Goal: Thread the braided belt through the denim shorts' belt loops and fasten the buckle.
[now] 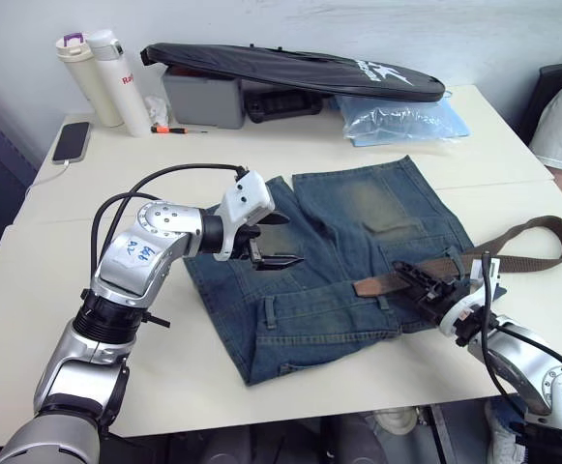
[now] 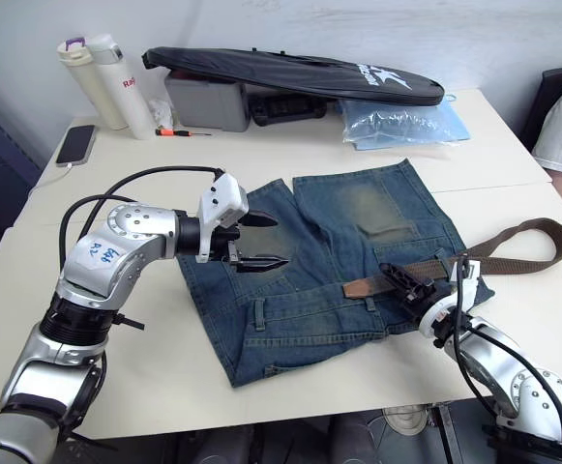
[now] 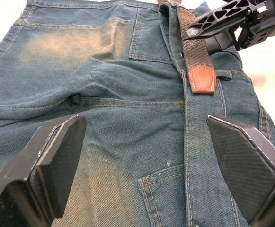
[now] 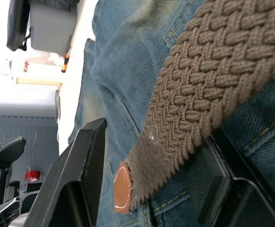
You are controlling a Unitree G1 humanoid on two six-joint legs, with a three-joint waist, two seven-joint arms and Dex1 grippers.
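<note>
Office/lab, white desks (image 1: 261,155), phone (image 1: 71,141), flasks (image 1: 97,77)

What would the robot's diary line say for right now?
left claw: open, over denim shorts | right claw: at braided belt on waistband | buckle: unfastened

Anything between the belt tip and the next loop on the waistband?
Nothing visible. The braided belt lies along the waistband of the denim shorts, its leather tip resting flat on top of a belt loop. The right gripper is at the strap behind the tip. The left gripper hovers open over the shorts, off that line.
</note>
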